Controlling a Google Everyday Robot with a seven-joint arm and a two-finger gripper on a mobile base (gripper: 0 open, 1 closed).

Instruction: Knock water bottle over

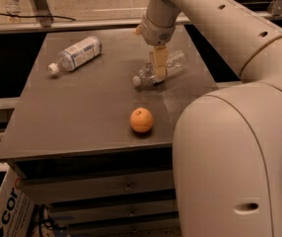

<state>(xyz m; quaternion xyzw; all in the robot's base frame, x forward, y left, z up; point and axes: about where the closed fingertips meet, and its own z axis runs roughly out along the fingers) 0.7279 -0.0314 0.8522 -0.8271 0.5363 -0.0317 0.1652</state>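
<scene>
The water bottle (173, 63), clear ribbed plastic with a white cap (136, 81), lies on its side on the grey table (82, 107), right of centre, with its cap pointing front-left. My gripper (158, 69) hangs down from the arm right over the bottle's middle, touching or just in front of it, and hides part of its body. The label band is hidden.
A second bottle (78, 53) with a large white and light-blue label lies on its side at the back left. An orange (141, 120) sits near the front edge. My robot's large white body (234, 162) fills the right foreground. Drawers (126, 186) are under the tabletop.
</scene>
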